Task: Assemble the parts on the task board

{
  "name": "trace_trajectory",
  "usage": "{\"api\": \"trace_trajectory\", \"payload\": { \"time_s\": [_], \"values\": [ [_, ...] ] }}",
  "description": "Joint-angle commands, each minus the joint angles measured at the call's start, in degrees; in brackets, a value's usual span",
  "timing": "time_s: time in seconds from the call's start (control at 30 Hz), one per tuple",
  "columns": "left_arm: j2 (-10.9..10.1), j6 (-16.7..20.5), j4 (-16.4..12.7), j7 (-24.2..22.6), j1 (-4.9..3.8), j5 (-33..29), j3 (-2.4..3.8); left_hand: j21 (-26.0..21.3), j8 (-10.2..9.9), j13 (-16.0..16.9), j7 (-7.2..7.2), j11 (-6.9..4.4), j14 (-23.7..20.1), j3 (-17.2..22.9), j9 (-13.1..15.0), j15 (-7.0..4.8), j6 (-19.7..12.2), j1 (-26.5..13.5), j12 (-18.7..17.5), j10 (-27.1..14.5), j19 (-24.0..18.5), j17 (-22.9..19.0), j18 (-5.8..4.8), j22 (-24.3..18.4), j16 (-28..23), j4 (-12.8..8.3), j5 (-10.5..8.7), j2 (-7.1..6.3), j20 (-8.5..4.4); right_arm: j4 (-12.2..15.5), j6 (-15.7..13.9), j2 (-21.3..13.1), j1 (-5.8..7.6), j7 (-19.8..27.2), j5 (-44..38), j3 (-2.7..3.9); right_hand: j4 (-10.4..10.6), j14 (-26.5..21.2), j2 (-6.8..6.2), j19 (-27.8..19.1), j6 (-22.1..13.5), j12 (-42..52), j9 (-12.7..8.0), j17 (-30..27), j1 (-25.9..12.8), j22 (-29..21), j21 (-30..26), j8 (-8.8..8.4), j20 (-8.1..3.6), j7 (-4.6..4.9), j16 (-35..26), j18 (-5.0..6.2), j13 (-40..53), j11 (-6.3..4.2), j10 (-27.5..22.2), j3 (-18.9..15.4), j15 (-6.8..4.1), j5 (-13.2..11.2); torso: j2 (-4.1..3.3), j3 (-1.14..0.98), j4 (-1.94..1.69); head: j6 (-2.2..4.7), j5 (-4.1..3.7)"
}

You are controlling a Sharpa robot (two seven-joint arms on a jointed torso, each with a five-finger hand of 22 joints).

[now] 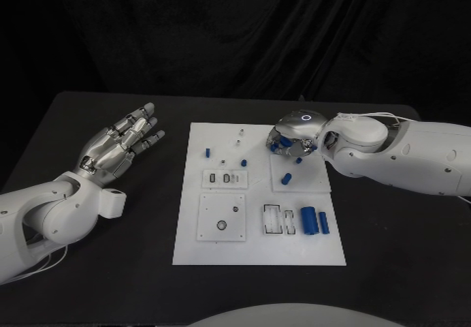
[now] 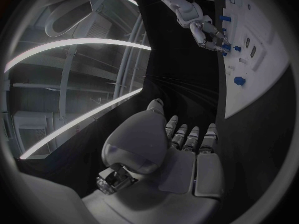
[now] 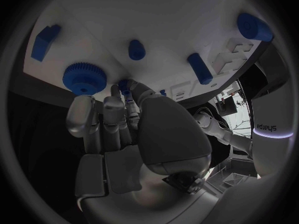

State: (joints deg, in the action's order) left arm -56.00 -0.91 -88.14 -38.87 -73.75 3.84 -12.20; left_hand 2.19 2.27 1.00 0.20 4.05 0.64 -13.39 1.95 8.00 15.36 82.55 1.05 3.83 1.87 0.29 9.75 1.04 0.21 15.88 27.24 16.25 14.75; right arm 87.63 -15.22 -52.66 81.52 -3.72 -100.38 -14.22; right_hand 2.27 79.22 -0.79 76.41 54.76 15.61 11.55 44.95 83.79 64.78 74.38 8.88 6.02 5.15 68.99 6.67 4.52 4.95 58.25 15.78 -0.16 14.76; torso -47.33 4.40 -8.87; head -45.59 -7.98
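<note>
The right hand (image 1: 295, 139) hung over the task board (image 1: 257, 253) at its far right, fingers curled beside the blue gear (image 3: 84, 77), grip unclear. The left hand (image 1: 120, 143), spread, hovered left of it above the bench (image 1: 108, 286).

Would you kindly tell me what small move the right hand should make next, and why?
Probably close its fingers on the small blue piece beside the gear and lift it slightly. The right hand sits over the far part of the task board, fingertips beside the gear, and no grasp is plainly visible yet. The left hand is spread open beside the board, so it offers no help.
</note>
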Motion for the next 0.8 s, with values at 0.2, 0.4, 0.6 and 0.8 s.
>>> {"api": "trace_trajectory", "payload": {
  "time_s": [0.2,0.4,0.6,0.8],
  "values": [
    [0.1,-1.5,0.3,-7.4,-0.10,-0.3,0.05,-0.1,-0.1,-0.1,0.80,-0.23,0.1,1.0,0.1,0.68,0.1,1.3,-0.2,-0.4,0.2,0.0,0.62,0.0,0.1,-0.5,1.43,-0.19,0.65,0.2,-6.8,0.0,-0.14,1.8,-0.1,0.05,-0.9,1.0,-0.06,1.0,4.5,-1.1,2.9,1.0,2.2,2.2,1.3,2.32,-1.52,1.08,0.4,-1.26,-0.2,-1.76,5.7,2.8,-1.75,-3.4,0.03,0.05,-0.05,0.01,0.08],
    [0.0,-1.6,0.4,-7.3,-0.09,-0.3,0.05,-0.1,-0.1,-0.1,0.87,-0.26,0.1,1.2,0.1,0.73,0.3,1.5,-0.2,-0.3,0.2,0.0,0.62,0.0,0.1,-0.6,1.74,-0.23,0.69,1.0,-7.7,0.5,1.28,1.1,-0.1,0.07,-0.4,1.3,-0.49,1.3,4.7,-2.2,3.6,1.2,2.1,3.0,1.6,2.30,-1.91,1.11,0.3,-1.43,-0.4,-1.88,6.6,2.8,-2.03,-5.7,0.05,0.05,-0.03,0.29,0.26],
    [0.2,-1.7,0.5,-7.1,-0.09,-0.3,0.05,-0.1,-0.1,0.0,0.95,-0.31,0.1,1.3,0.1,0.75,0.4,1.6,-0.2,-0.2,0.2,0.0,0.62,0.0,0.1,-0.7,2.02,-0.26,0.71,-0.6,-6.3,3.8,3.63,1.5,1.9,0.14,-0.1,1.6,-1.31,1.5,4.3,-3.4,4.0,1.6,1.8,3.5,1.8,1.93,-2.30,0.87,0.4,-1.51,-0.5,-2.04,6.8,2.6,-2.58,-6.5,0.09,0.10,0.08,0.22,0.62],
    [0.6,-1.9,0.5,-7.0,-0.09,-0.3,0.05,-0.1,-0.1,0.0,1.04,-0.34,0.1,1.4,0.1,0.76,0.4,1.7,-0.2,-0.2,0.2,0.0,0.62,0.0,0.1,-0.7,2.14,-0.26,0.72,-4.8,-5.1,8.4,4.27,3.1,3.1,0.23,0.2,1.8,-1.42,1.6,3.8,-4.2,4.1,1.8,1.7,3.7,1.9,1.50,-2.41,1.02,0.4,-1.57,-0.6,-1.90,6.7,2.7,-2.59,-6.4,0.07,0.15,-0.09,0.54,0.54]
  ]
}}
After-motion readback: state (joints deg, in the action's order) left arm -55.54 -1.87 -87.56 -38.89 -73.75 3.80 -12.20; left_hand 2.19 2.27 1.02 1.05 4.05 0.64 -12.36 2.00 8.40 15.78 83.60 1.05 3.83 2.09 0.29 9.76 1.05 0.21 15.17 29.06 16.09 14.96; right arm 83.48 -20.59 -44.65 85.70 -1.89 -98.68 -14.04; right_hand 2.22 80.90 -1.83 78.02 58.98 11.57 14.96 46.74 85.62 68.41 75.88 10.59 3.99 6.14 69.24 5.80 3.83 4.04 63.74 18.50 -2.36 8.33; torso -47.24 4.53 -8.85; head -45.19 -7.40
